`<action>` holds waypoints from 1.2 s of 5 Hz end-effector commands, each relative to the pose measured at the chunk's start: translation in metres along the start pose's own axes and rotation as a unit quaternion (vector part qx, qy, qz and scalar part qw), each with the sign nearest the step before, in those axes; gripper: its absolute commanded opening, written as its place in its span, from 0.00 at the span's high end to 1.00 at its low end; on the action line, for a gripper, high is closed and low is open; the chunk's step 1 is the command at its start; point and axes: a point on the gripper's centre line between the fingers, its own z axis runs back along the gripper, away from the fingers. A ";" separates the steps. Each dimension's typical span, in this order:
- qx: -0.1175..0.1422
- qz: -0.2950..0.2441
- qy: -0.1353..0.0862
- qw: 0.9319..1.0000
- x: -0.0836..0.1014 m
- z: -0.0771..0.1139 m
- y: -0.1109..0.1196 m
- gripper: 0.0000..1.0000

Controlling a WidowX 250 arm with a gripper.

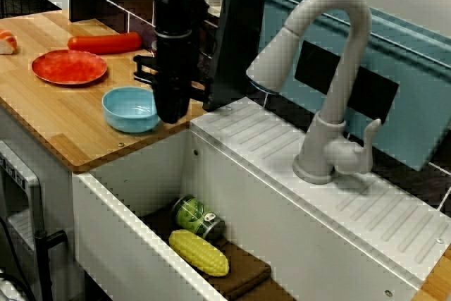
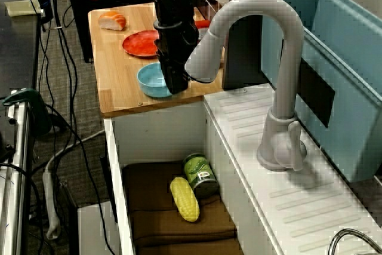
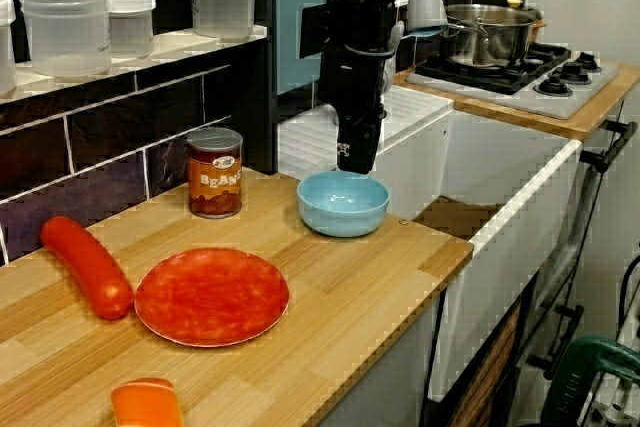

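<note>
Wood-grain counter point(image 3: 380, 277), smooth round blue bowl point(image 3: 342, 204) close beside dark jaws

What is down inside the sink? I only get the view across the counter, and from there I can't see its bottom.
Observer: A yellow corn cob and a green can rest on a brown cloth.
Operator: Do they touch?
Observer: From above they lie side by side, seemingly touching.
Operator: Is there a tap?
Observer: Yes, a grey faucet stands on the ridged white ledge behind the sink.
</note>
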 end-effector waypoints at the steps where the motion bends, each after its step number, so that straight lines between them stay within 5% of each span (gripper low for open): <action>1: -0.007 0.005 -0.031 0.999 0.014 0.035 0.033 1.00; 4: -0.038 0.029 -0.039 0.998 0.015 0.074 0.096 1.00; 6: -0.075 0.006 -0.030 0.997 0.017 0.056 0.073 1.00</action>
